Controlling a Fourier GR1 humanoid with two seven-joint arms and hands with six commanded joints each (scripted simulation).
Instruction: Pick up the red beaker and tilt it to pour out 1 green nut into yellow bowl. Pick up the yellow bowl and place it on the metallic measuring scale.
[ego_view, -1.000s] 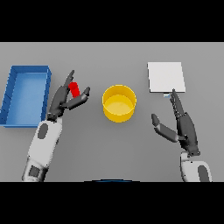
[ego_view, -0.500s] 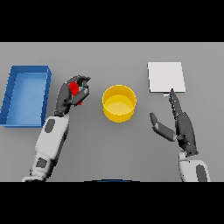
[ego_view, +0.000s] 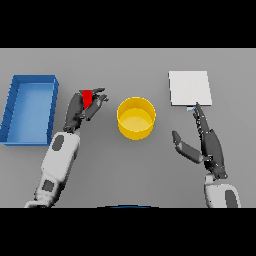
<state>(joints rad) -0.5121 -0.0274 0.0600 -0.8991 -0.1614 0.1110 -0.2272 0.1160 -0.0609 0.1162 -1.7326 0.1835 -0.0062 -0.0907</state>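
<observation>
On the grey counter (ego_view: 128, 170) the left hand (ego_view: 82, 111) has its fingers (ego_view: 98, 98) curled round one red beaker (ego_view: 87, 98), pinching it between fingers and thumb. Only a small strip of red shows between the dark fingers, so the beaker's rim and mouth are hidden. The visible part is taller than wide — its long axis runs roughly up and down in the head view, about upright or only slightly tilted; which way the mouth points cannot be told. Whether the beaker touches the counter is also unclear.

The beaker sits between one blue tray (ego_view: 15, 107) at the left and one yellow bowl (ego_view: 136, 131) at the middle, nearer the bowl but not over it. The bowl is round, stands open side up, and nothing can be made out inside it.

One pale square scale (ego_view: 189, 88) lies at the upper right, well apart from the bowl. The right hand (ego_view: 209, 145) shows below it — its fingers are straight and close together, pointing toward the scale's near edge, with the thumb spread out to the side. It holds nothing.
</observation>
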